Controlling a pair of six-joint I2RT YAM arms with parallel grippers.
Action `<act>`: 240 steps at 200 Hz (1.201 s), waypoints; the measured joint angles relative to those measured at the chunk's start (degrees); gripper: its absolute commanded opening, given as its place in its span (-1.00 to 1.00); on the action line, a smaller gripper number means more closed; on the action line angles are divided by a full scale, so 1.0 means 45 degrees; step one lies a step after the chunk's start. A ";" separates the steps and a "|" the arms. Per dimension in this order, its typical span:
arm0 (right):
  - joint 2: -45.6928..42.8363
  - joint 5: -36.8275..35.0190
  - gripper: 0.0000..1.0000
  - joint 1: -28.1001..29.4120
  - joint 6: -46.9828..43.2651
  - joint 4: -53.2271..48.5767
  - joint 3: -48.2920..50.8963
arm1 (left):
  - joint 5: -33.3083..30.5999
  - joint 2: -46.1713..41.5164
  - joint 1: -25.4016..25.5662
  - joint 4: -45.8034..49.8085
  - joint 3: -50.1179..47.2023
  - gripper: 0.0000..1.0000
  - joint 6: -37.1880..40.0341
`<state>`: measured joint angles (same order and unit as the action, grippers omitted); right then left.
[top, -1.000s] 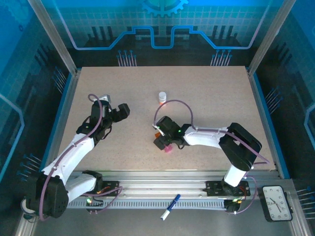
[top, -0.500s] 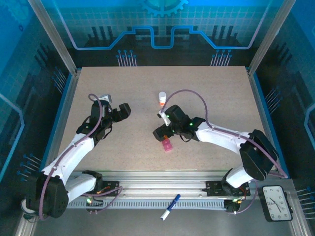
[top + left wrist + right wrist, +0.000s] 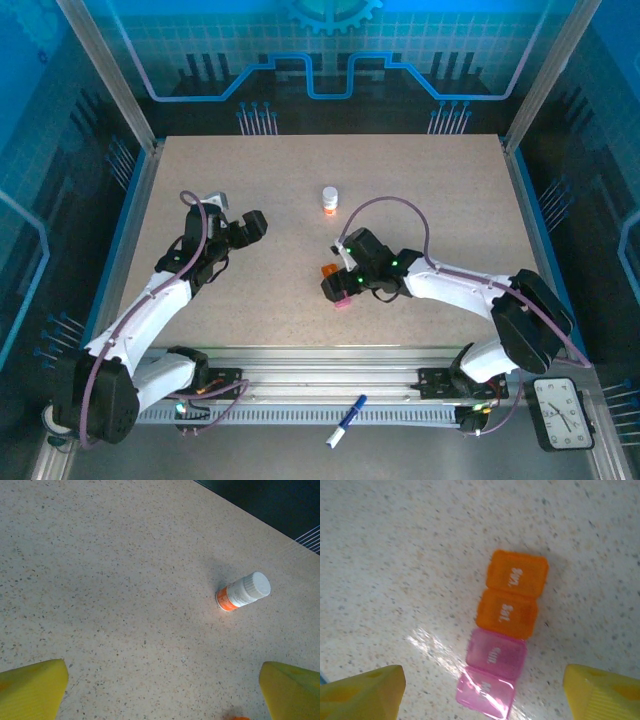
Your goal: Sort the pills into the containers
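Note:
The containers [image 3: 502, 636] are one short strip of joined cells, two orange and two pink, lying flat on the speckled table with lids shut. From above, the strip's orange end [image 3: 328, 270] and pink end [image 3: 343, 301] poke out from under my right gripper [image 3: 336, 286]. My right gripper [image 3: 482, 696] hangs over the pink end, open, its yellow fingertips [image 3: 362, 695] wide on either side and clear of the strip. My left gripper [image 3: 246, 228] is open above bare table on the left, its fingertips [image 3: 32, 690] far apart. The pills are out of view.
A small white-capped bottle [image 3: 330, 198] with an orange base [image 3: 243, 591] stands behind the strip, mid-table. A blue and white pen [image 3: 345, 420] lies on the front rail, and a clock [image 3: 565, 411] sits at the bottom right. Blue frame rails [image 3: 125, 240] border the table.
My right arm swung its elbow out to the right, lifted back toward the bottle, then came forward and down over the strip; the orange end now shows. The left arm has not moved.

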<state>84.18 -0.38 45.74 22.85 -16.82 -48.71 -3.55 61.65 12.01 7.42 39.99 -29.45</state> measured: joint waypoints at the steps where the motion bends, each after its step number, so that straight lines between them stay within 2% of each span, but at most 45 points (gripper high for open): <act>1: 0.0005 -0.0024 0.60 0.0000 0.0024 -0.0024 0.0000 | 0.0000 0.0000 0.0000 -0.0005 0.0000 0.98 -0.0015; 60: 0.1001 -0.1277 0.56 0.0617 0.0733 -0.0165 -0.0010 | 0.0000 0.0000 0.0000 -0.0005 -0.0005 0.98 -0.0146; 97: 0.1729 -0.2040 0.44 0.1146 0.1171 -0.0262 -0.0204 | 0.0000 0.0000 0.0000 -0.0005 -0.0005 0.98 -0.0146; 157: 0.2385 -0.2924 0.39 0.1763 0.1797 -0.0058 -0.0597 | -0.0005 0.0005 0.0000 -0.0044 -0.0175 0.98 -0.0146; 197: 0.2851 -0.3206 0.27 0.1836 0.2021 -0.0029 -0.0656 | 0.0000 0.0005 0.0000 -0.0049 -0.0185 0.98 -0.0146; 240: 0.2914 -0.3303 0.00 0.1836 0.2093 0.0005 -0.0656 | 0.0000 0.0068 0.0000 -0.0044 -0.0185 0.98 -0.0151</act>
<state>97.30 -15.25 54.00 32.27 -16.80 -51.66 -3.55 61.95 12.01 7.22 39.16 -30.13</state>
